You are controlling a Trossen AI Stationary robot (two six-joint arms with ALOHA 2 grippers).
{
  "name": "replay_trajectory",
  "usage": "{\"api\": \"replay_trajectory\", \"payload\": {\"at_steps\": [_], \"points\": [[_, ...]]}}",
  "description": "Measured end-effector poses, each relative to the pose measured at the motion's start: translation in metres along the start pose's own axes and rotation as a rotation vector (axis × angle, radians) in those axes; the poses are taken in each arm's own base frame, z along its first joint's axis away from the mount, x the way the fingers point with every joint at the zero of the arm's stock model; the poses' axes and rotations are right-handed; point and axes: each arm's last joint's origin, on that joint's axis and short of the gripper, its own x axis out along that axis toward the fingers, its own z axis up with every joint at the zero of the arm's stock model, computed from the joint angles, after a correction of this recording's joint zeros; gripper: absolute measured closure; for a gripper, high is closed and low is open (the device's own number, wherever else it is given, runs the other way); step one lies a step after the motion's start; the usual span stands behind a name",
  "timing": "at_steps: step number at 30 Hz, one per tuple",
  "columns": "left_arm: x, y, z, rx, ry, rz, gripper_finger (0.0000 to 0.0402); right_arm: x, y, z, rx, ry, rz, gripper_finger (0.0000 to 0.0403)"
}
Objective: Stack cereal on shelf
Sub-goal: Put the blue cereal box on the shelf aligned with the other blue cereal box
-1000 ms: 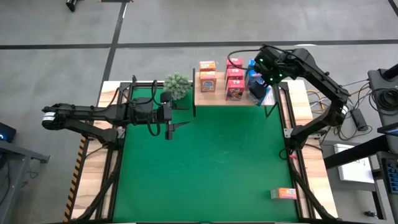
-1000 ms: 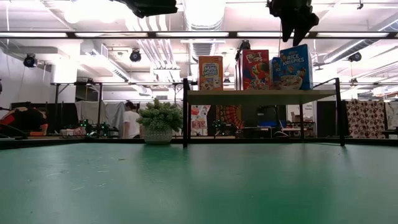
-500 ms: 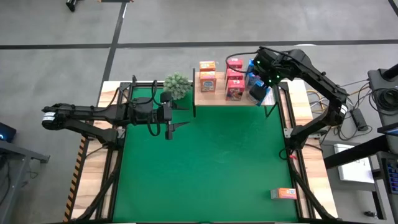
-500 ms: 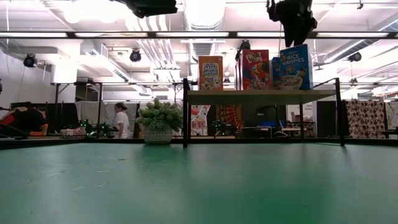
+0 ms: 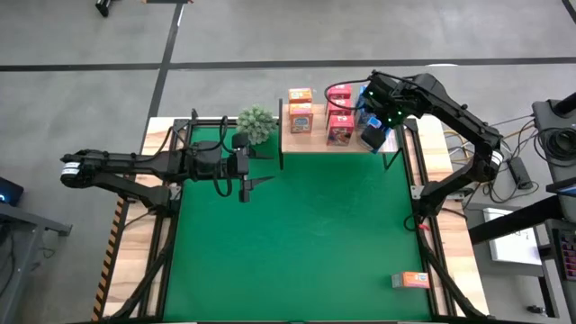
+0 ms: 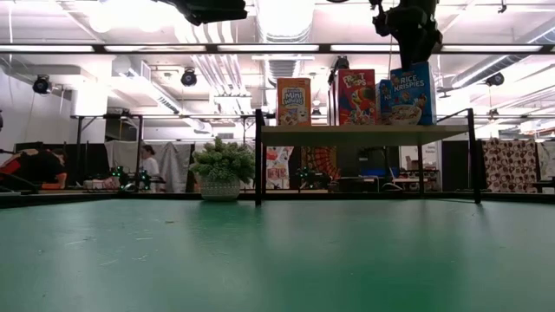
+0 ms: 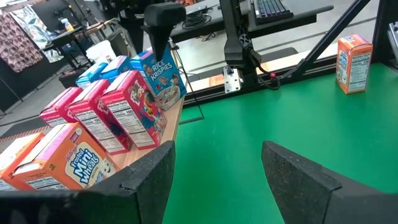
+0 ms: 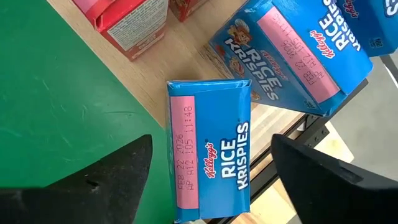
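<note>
The right pincer hangs above the right end of the shelf, its two dark fingers spread wide and gripping nothing. Directly beneath it stands a blue cardboard box, a rectangular carton with a pink strip on its top flap; a second blue box stands just behind that one. Beside the pincer, toward the middle of the shelf, stand red boxes in a row, and farther along, orange boxes. The shelf is a flat, pale wooden board on thin black metal side supports. Well apart from the pincer, one orange box stands on the green felt surface near its front right corner. The left pincer waits over the left part of the surface, fingers apart and empty, near a small bushy green plant.
</note>
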Motion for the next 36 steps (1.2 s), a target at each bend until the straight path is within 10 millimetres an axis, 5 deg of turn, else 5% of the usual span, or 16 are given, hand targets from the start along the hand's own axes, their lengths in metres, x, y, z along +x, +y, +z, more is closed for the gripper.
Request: {"api": "replay_trajectory", "payload": {"at_steps": [10,30,36], "points": [[0.0000,0.0000,0.0000,0.000,0.000,0.000,0.0178,0.0000,-0.0001,0.0000,0.009,0.000,-0.002,0.0172],[0.0000,0.0000,0.0000,0.000,0.000,0.000,0.0178,0.0002,-0.0001,0.0001,-0.068,0.001,-0.003,0.0238],[0.0000,0.0000,0.0000,0.000,0.000,-0.001,0.0178,0.0002,-0.0001,0.0001,-0.206,0.001,-0.004,0.0242]]}}
